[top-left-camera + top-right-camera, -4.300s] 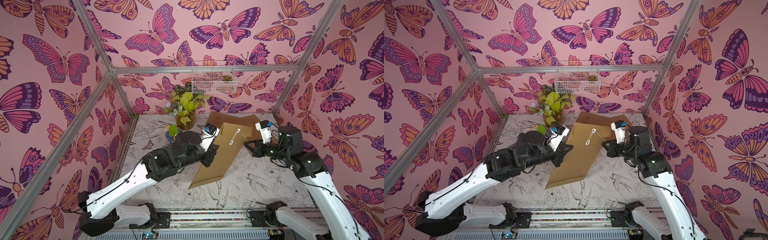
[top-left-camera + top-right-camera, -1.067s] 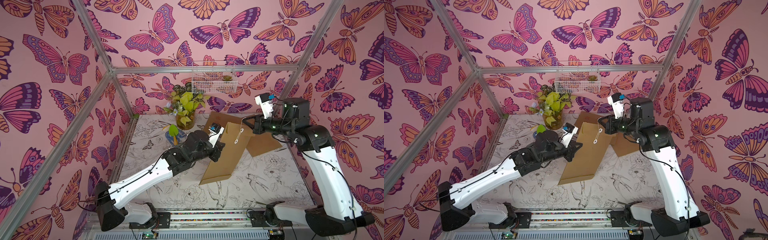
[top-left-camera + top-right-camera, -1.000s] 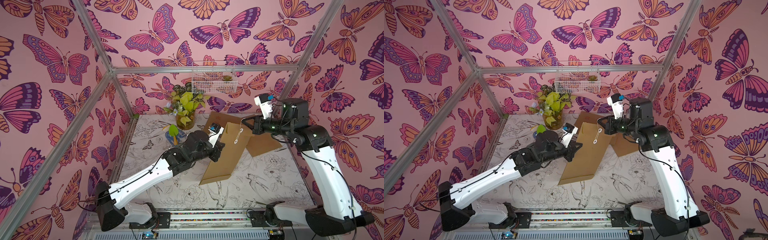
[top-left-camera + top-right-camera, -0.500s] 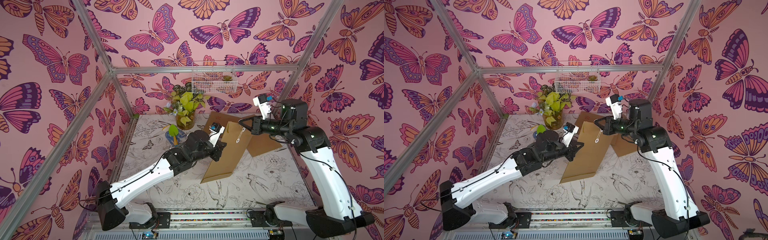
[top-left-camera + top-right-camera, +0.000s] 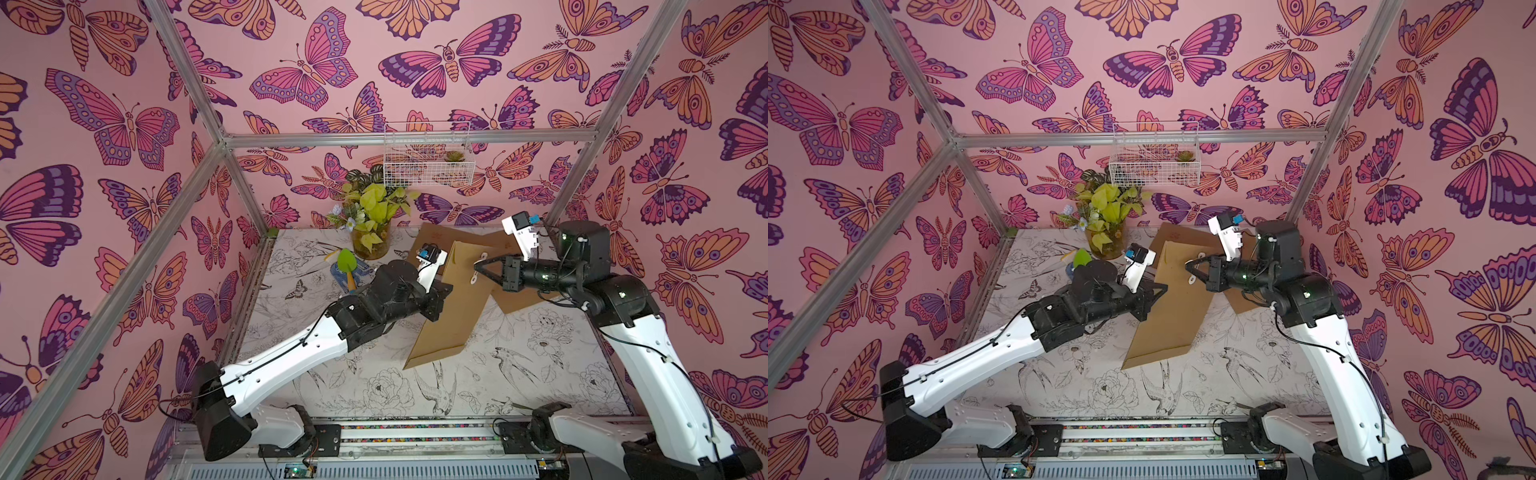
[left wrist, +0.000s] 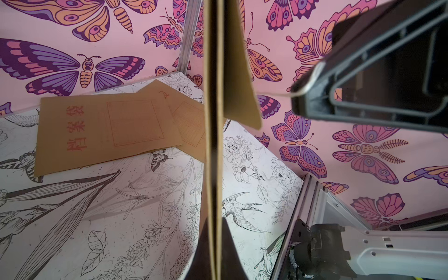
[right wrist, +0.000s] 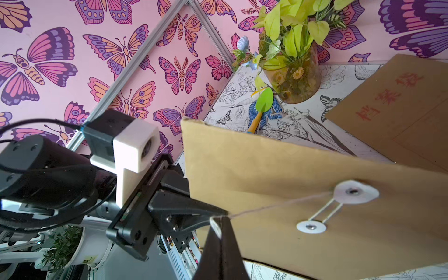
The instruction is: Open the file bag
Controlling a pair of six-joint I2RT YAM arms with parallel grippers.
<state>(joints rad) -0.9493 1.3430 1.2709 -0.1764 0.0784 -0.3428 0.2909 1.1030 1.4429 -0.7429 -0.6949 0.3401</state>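
The file bag [image 5: 453,316] hangs tilted over the middle of the table [image 5: 374,386], near corner lowest. The left gripper [image 5: 441,296] is clamped tight on its left edge, which shows edge-on between the two fingers in the left wrist view. At the bag's far end, the right gripper [image 5: 478,266] is pinched closed on the thin string [image 7: 278,206], which runs taut from its fingertips to the white washer [image 7: 355,192] on the flap.
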